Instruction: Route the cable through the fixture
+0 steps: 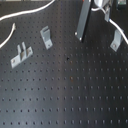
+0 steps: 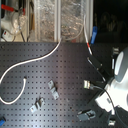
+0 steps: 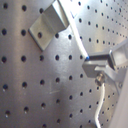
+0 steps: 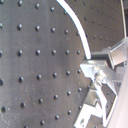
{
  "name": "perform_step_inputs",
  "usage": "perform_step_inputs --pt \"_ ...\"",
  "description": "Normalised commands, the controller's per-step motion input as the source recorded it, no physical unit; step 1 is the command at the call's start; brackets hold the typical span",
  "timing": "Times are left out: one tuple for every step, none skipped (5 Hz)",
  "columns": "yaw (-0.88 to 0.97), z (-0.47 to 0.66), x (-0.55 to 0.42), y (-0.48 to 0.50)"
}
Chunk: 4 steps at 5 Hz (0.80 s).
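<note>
Cable [image 3: 80, 40] pinched in hand [image 3: 92, 67], beside fixture [image 3: 47, 22]; no legible writing

A black perforated board [image 1: 70, 85] fills the first exterior view and much of the second. On it, at the first exterior view's left, a flat grey two-pronged piece [image 1: 20, 54] lies. At the far edge in the second exterior view, clear plastic bins [image 2: 60, 20] stand in a row.

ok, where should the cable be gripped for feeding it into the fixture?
Grip the cable on its thin white run close to the fixture, from above, fingers across the cord. It is limp, so a short lead likely steers best. The gripper seems to pinch it there.
</note>
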Motion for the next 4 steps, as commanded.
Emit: perform_step_inputs --pt "0.21 0.02 -0.263 0.074" --pt "0.2 0.01 -0.176 0.133" --pt "0.2 0.09 -0.156 0.217" --pt "0.07 0.1 -0.1 0.155"
